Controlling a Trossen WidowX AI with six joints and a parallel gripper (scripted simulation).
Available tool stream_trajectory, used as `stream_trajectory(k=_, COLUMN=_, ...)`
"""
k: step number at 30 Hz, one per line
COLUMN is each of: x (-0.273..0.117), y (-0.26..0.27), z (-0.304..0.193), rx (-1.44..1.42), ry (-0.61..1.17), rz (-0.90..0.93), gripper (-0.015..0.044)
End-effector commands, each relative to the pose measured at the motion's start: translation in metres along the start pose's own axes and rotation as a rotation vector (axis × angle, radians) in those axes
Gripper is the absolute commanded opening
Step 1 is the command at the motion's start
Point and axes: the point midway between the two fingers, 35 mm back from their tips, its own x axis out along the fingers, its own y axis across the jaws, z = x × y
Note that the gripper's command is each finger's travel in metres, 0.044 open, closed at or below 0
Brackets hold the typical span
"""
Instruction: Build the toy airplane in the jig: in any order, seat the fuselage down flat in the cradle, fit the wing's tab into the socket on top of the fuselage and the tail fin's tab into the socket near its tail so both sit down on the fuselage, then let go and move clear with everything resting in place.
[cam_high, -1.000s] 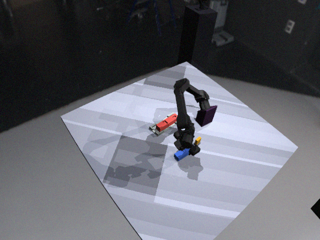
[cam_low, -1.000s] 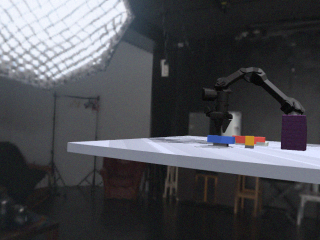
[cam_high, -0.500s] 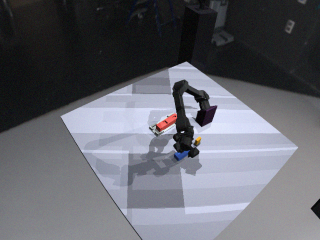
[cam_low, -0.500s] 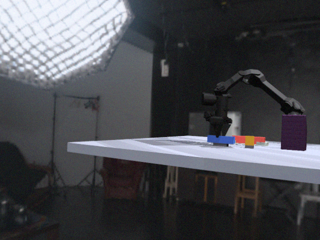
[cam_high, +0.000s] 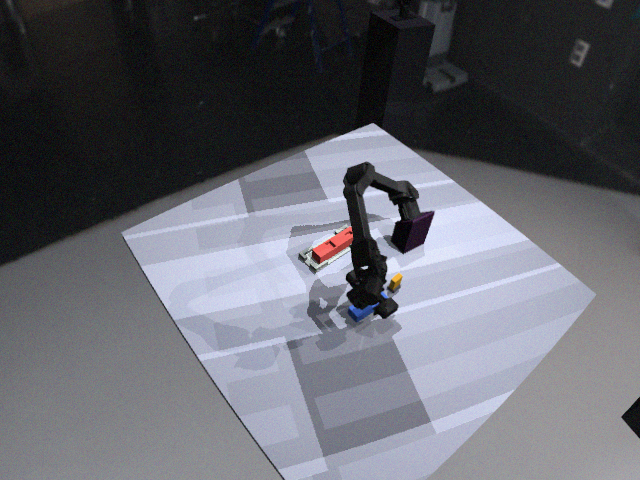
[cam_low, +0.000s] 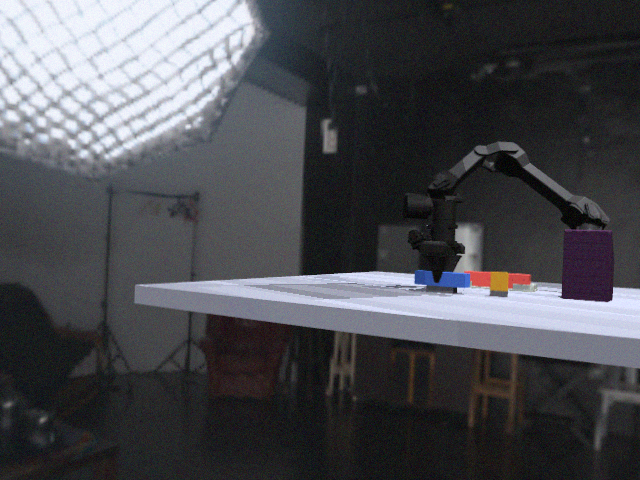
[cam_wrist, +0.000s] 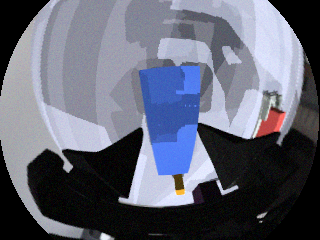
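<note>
The red fuselage (cam_high: 324, 251) (cam_low: 519, 279) (cam_wrist: 270, 123) lies along the pale jig (cam_high: 315, 267) (cam_wrist: 272, 97), its top sockets uncovered; its far end is hidden by the arm in the top view. The blue wing (cam_high: 358, 313) (cam_low: 455, 280) (cam_wrist: 172, 110) lies level, raised on a dark support (cam_low: 440, 289). My gripper (cam_high: 373, 304) (cam_low: 437, 277) (cam_wrist: 170, 128) points down with its fingers on both sides of the wing; it is open, with little space at the wing's sides. The orange tail fin (cam_high: 395, 281) (cam_low: 498, 281) (cam_wrist: 180, 191) stands upright beyond one end of the wing.
The purple block (cam_high: 418, 232) (cam_low: 587, 266) stands at the arm's base, near the tail fin. The jig and fuselage lie to the side of the gripper. The arm arches over the table (cam_high: 480, 330) between the base and the wing.
</note>
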Motion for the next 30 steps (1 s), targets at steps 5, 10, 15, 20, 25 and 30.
stream_trajectory(k=5, x=0.002, y=-0.001, z=-0.001, rx=-0.008, ry=0.0, rz=-0.005, gripper=0.019)
stream_trajectory(k=10, x=0.002, y=-0.001, z=-0.001, rx=-0.008, ry=0.0, rz=-0.005, gripper=0.0157)
stream_trajectory(k=15, x=-0.003, y=-0.001, z=0.001, rx=-0.005, ry=-0.01, rz=-0.002, gripper=0.0045)
stream_trajectory(k=20, x=-0.016, y=-0.001, z=0.008, rx=0.006, ry=-0.039, rz=0.008, gripper=0.0)
stream_trajectory(k=25, x=-0.027, y=0.0, z=0.008, rx=0.0, ry=-0.036, rz=0.01, gripper=0.0)
stream_trajectory(k=30, x=-0.042, y=0.001, z=0.008, rx=-0.008, ry=-0.029, rz=0.011, gripper=0.0)
